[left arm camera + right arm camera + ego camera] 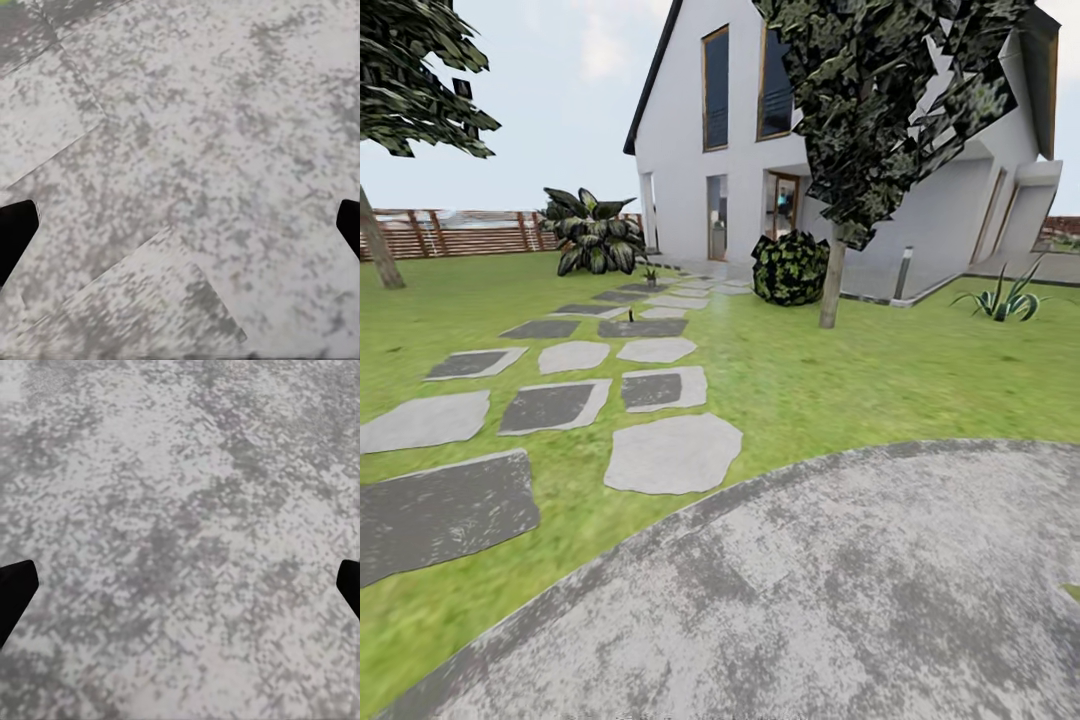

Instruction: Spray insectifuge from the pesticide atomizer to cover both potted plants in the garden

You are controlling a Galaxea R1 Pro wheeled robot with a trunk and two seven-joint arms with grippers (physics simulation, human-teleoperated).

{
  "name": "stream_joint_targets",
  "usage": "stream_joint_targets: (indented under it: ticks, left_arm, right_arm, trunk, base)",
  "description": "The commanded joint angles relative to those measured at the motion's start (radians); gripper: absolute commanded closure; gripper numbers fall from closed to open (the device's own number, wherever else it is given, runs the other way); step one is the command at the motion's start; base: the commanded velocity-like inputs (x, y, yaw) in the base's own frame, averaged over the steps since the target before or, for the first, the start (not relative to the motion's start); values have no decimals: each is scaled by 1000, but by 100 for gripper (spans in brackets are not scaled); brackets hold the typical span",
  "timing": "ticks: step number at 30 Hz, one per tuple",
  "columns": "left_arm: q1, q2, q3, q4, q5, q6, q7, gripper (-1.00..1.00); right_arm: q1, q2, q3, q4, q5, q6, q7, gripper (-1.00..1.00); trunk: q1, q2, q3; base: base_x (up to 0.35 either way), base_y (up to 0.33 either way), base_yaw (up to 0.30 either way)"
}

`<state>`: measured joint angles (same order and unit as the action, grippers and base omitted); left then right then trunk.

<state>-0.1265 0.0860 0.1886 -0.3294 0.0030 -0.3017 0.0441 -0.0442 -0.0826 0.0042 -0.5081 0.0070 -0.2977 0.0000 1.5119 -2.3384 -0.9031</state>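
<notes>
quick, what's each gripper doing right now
Left gripper: open, holding nothing, over speckled paving.
Right gripper: open, holding nothing, over the same paving.

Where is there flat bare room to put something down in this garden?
The wide grey paved circle is bare, bordered by grass. The stepping stones toward the house are bare too. It gets crowded by the round bush, the tree trunk and the striped-leaf shrub.
</notes>
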Motion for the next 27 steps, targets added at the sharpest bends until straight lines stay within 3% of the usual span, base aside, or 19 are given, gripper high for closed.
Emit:
stream_joint_targets:
  ticks: [1,17,27]
  left_arm:
    - [-1,0,0,1,0,-4,2,-100]
    - [-1,0,-1,1,-3,-5,2,-100]
    - [-15,-12,-6,-19,-3,-6,-3,-100]
  right_arm:
    - [0,0,0,0,1,-3,0,-100]
    - [0,0,0,0,1,-3,-1,-100]
    - [0,0,-1,0,1,-3,-3,-100]
  trunk:
    - [4,-8,-5]
    - [65,-120,-76]
    - [65,-120,-89]
  base:
    - [0,0,182]
    - [0,0,180]
    - [0,0,180]
